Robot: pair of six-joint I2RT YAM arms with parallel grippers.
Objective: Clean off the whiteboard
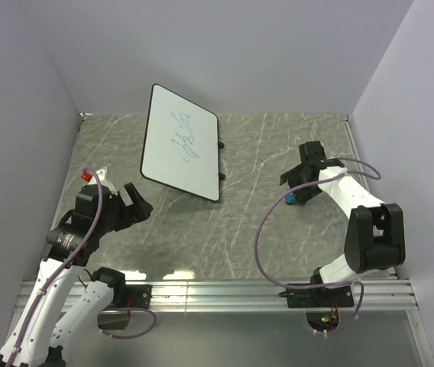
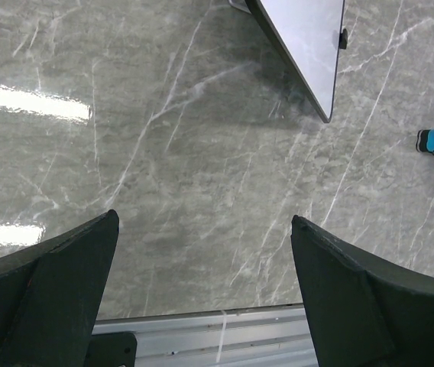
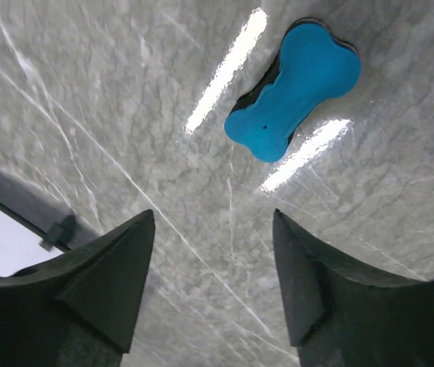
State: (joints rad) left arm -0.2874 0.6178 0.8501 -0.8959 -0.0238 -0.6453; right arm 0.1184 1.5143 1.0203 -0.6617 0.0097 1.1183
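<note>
The right fingers [image 3: 102, 290] stand parted and empty above the grey surface [image 3: 163, 115], with a blue eraser [image 3: 293, 92] lying just beyond them. The left fingers [image 2: 56, 290] are spread wide, empty. The whiteboard [image 1: 179, 145] stands tilted, far, left of centre, with blue writing on it.

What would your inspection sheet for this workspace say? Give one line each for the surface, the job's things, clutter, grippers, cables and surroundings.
Surface: grey marbled table, with glare patches.
Job's things: whiteboard standing tilted, blue writing on it; blue eraser lying on the table, apart from the board.
Clutter: none certain; something small and red-tipped shows toward the table's left edge, unclear what it is or whether it counts as clutter.
Grippers: left gripper open, empty; right gripper open, empty, close to the eraser.
Cables: purple cable looping from the right arm; another along the left.
Surroundings: plain walls on three sides; metal rail at the near edge.
</note>
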